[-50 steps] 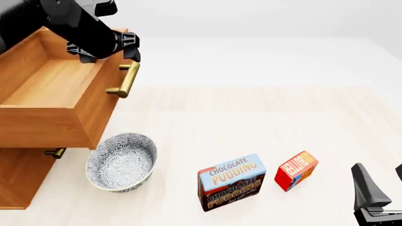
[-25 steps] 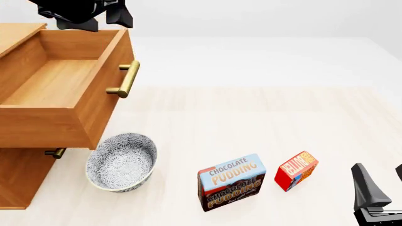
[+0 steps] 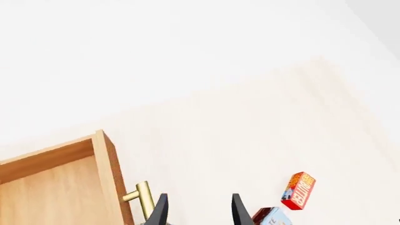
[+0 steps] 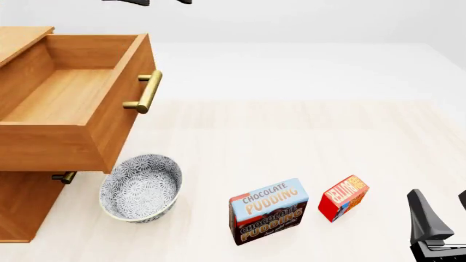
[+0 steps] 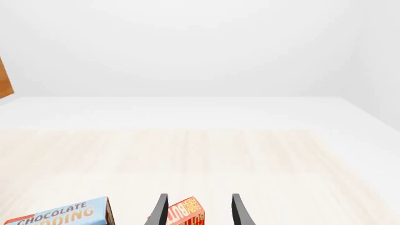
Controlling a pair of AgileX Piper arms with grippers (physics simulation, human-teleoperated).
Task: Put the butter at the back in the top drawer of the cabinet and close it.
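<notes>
One butter (image 5: 185,213) on the table ahead of right hand (image 5: 197,212) fingers.

We see bright, even, diffuse light in all three views, with no single source we can place. Shadows are faint and soft: a slight darkening on the table (image 4: 291,136) under the bowl (image 4: 141,187) and beside the pudding box (image 4: 268,210). The inner walls of the top drawer (image 4: 65,98) are shaded a little deeper than its floor. The brass handle (image 4: 148,91) carries a mild sheen, no harsh glare. Edges are crisp throughout, without blur or bending at the borders, and the pale background washes out nearly to white.
</notes>
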